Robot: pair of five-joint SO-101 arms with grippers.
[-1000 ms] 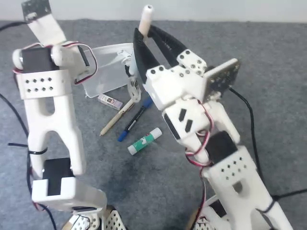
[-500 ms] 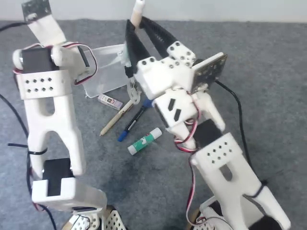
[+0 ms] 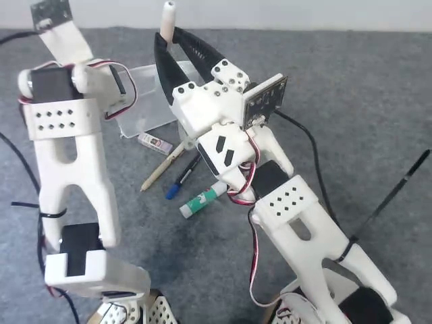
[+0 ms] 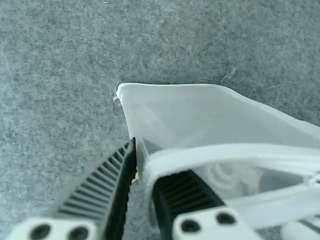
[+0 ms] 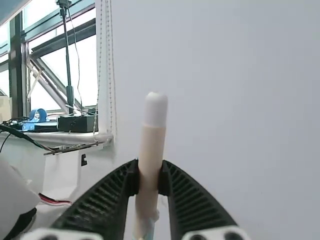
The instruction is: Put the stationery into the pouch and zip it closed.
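A translucent pouch [image 3: 147,101] lies at the back of the grey table, and my left gripper [image 4: 137,150] is shut on its open rim [image 4: 200,152]. My right gripper [image 3: 170,39] hangs above the pouch, shut on a cream pen [image 3: 167,17] that points upward. In the right wrist view the pen [image 5: 151,135] stands between the black fingers [image 5: 117,182] of that gripper [image 5: 148,172]. On the table in front of the pouch lie a small eraser [image 3: 154,142], a beige pen [image 3: 164,165], a black pen with a blue cap [image 3: 182,178] and a glue stick [image 3: 202,198].
The left arm's white body [image 3: 67,148] stands along the left side of the table. The right arm's body [image 3: 297,223] crosses the right half, partly over the loose items. A black cable [image 3: 317,175] trails beside it. A pale wall [image 3: 304,13] borders the far edge.
My right gripper has swung to the left with the cream pen, from beside the pouch's right end to over the pouch. The left arm and the loose items have not moved.
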